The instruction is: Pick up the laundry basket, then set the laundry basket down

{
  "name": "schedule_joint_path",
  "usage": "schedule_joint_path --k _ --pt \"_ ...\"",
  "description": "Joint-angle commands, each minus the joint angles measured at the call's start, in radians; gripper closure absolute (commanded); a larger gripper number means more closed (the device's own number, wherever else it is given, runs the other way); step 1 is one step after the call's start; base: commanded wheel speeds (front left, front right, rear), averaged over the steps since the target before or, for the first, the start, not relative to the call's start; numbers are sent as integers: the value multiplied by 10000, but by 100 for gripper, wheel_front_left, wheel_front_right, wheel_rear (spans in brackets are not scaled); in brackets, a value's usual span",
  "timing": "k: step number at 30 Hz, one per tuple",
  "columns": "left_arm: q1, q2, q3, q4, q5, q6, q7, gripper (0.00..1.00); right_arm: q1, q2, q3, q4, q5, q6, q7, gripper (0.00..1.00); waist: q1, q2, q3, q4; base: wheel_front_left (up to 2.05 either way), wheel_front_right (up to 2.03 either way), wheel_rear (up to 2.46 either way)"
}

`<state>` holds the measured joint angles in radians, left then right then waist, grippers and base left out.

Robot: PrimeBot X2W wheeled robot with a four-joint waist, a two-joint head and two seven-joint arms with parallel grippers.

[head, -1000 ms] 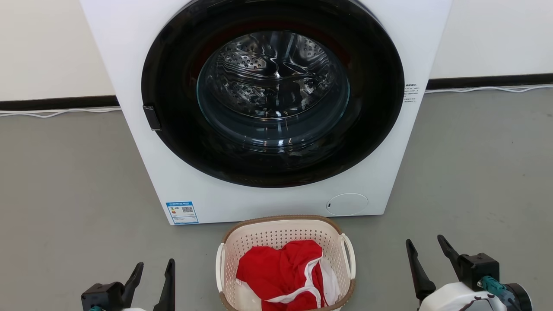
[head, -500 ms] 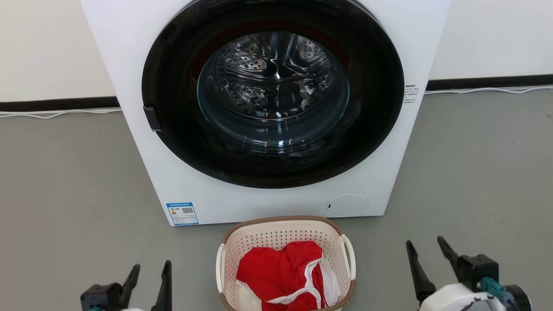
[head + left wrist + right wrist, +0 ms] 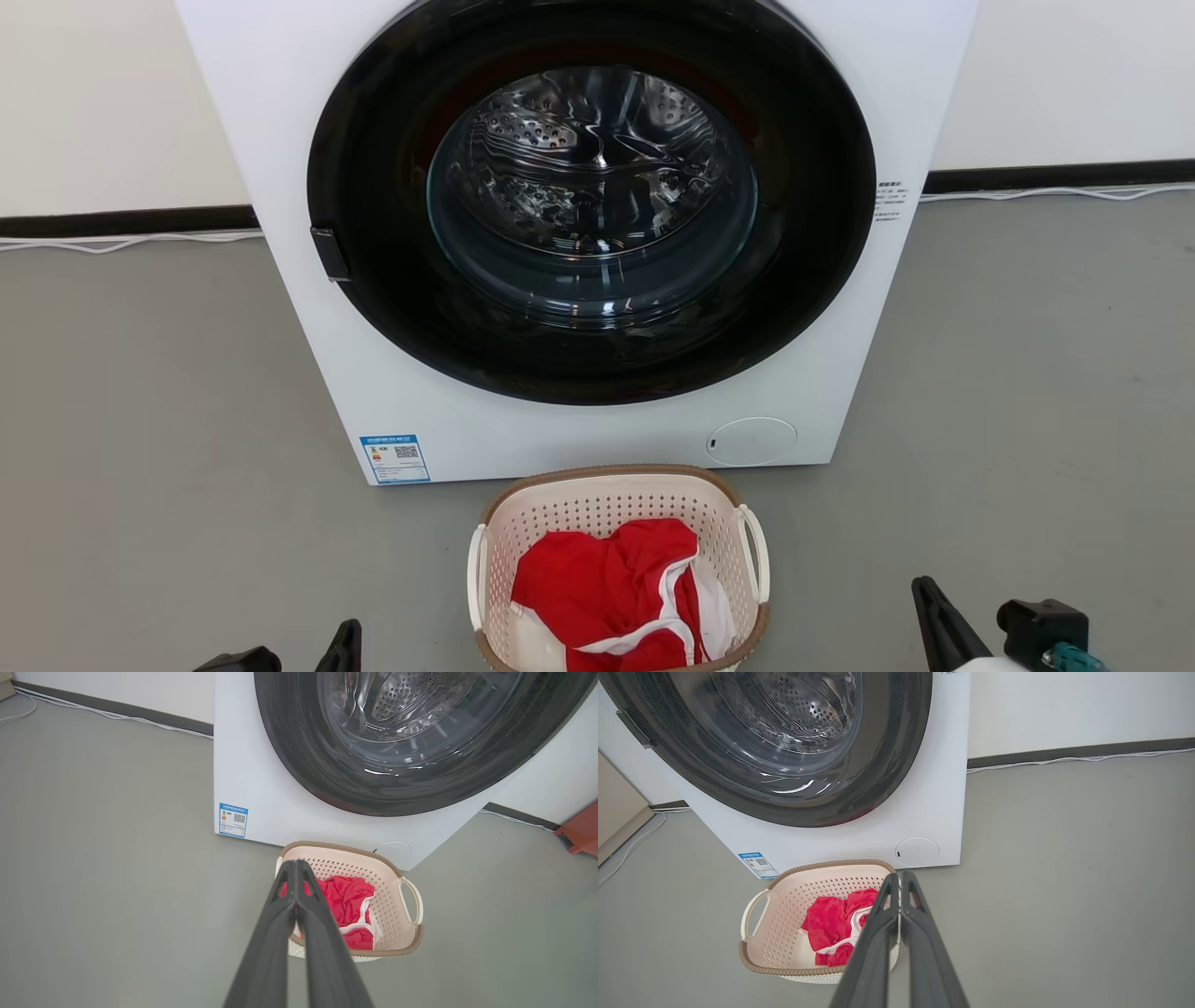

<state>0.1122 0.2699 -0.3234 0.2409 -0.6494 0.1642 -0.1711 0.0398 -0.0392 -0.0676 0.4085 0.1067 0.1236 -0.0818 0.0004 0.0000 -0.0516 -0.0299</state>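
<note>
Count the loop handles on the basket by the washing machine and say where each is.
2. One white loop handle sits on the left side of the small cream perforated plastic laundry basket, the other handle on its right side. None seems hidden.

It was a plain laundry area: a white front-loading washing machine [image 3: 597,439] stood on a grey floor [image 3: 140,420] before a pale wall [image 3: 93,93] with a dark skirting board [image 3: 121,222] and a white cable [image 3: 131,243] along it, and a laundry basket [image 3: 607,504] holding red clothing [image 3: 597,583] sat in front.

White front-loading washing machine [image 3: 591,201] on a grey floor [image 3: 140,401].
Cream wall [image 3: 93,93] behind — dark skirting [image 3: 121,222], white cable [image 3: 121,245] along its foot.
</note>
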Motion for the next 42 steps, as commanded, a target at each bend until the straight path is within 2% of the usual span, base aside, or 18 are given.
schedule_joint_path --k 1,42 --pt "-359 65 200 -201 -206 -112 28 100 -367 -46 -54 -280 295 6 39 100 -1 0 11 2 0 0 0" --pt "-1032 -731 1680 -96 -3585 -1133 1025 100 -742 -69 -165 -797 5585 29 690 100 -4 0 208 109 0 0 0"
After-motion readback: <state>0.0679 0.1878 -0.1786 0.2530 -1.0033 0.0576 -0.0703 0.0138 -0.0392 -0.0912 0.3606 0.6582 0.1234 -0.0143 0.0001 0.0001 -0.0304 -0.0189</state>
